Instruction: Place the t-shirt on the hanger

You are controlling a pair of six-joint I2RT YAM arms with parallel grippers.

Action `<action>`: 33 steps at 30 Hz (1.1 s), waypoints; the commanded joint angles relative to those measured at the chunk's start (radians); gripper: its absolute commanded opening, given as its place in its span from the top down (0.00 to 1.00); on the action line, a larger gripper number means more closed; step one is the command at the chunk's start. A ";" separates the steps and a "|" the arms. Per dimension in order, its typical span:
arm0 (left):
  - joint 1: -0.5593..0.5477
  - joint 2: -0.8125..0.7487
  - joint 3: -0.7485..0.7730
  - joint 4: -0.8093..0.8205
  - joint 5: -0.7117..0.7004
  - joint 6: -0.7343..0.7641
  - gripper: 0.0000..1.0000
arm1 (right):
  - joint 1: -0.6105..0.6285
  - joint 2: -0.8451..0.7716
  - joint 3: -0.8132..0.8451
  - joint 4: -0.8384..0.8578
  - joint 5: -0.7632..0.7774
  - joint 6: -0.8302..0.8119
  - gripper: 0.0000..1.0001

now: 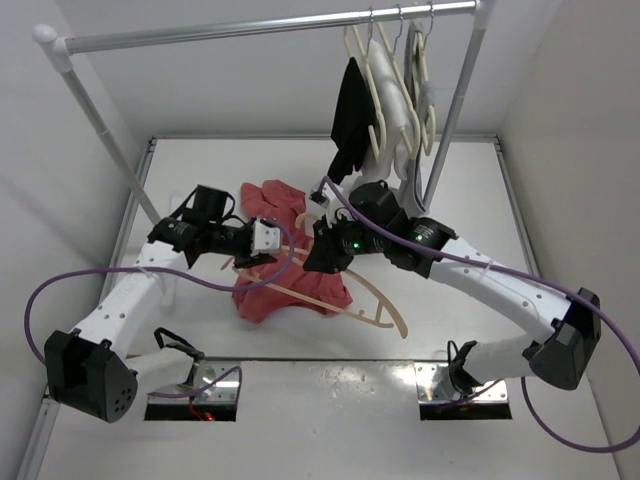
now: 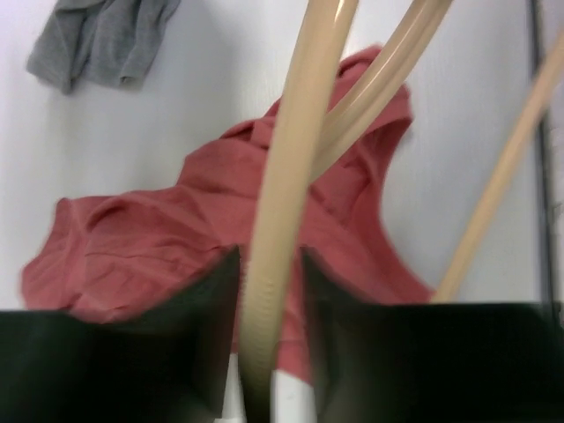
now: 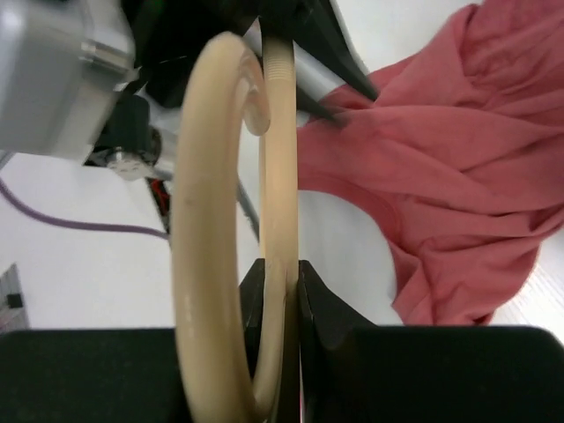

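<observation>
The hanger (image 2: 287, 176) blurs close up; grey garment (image 2: 101, 40) cut off.

Around my work: a rack, spare clothes, spare hangers.
Beyond me a metal rail (image 1: 270, 25) crosses above the far side of the white table (image 1: 200, 170), carried on two poles. Near its right end a black garment (image 1: 352, 110) hangs down, right against a bunch of pale hangers (image 1: 405, 95) hooked close together. In my left wrist view a grey garment (image 2: 101, 40) lies crumpled on the table, with bare white surface around it.
</observation>
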 commanded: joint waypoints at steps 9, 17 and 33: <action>-0.013 -0.129 -0.054 0.015 -0.036 -0.091 0.00 | -0.011 -0.196 -0.178 -0.129 0.345 -0.079 1.00; -0.277 -0.189 -0.187 0.015 -0.376 -0.147 0.36 | -0.011 -0.385 -0.209 -0.261 0.518 0.007 1.00; -0.647 0.012 -0.423 0.308 -0.935 -0.287 0.34 | -0.011 -0.514 -0.209 -0.294 0.595 0.094 1.00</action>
